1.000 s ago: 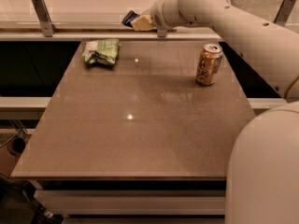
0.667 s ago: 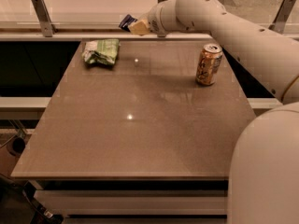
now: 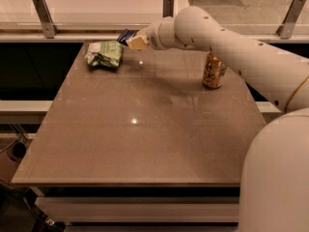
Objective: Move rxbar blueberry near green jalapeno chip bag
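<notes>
The green jalapeno chip bag point(image 3: 104, 53), wrinkly light green and white, lies at the far left of the brown table point(image 3: 145, 129). My gripper point(image 3: 133, 40) is at the end of the white arm, just right of the bag and above the table's far edge. It is shut on the rxbar blueberry point(image 3: 125, 35), whose dark blue end sticks out to the left of the fingers. The bar is held in the air, close to the bag's upper right corner.
An orange drink can point(image 3: 213, 70) stands upright at the right side of the table. A white counter with metal posts point(image 3: 42, 14) runs behind the table. My arm crosses the right half of the view.
My gripper has moved left with the blue bar, from above the table's far middle to close beside the chip bag. The bag and can have not moved.
</notes>
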`<move>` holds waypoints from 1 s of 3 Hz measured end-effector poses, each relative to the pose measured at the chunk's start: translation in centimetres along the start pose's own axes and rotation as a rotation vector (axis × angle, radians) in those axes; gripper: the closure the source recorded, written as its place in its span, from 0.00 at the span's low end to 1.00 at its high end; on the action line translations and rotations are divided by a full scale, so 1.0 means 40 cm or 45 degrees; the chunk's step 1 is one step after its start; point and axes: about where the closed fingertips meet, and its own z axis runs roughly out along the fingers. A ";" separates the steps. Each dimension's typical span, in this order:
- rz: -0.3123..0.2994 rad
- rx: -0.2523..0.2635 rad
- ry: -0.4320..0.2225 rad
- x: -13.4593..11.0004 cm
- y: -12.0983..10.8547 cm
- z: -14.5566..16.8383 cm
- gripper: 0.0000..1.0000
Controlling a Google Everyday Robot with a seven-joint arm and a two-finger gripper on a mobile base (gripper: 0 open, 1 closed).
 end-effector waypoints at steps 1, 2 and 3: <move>0.000 -0.004 0.001 0.000 0.004 0.004 0.84; 0.000 -0.009 0.001 0.001 0.010 0.009 0.59; 0.000 -0.013 0.002 0.001 0.014 0.013 0.38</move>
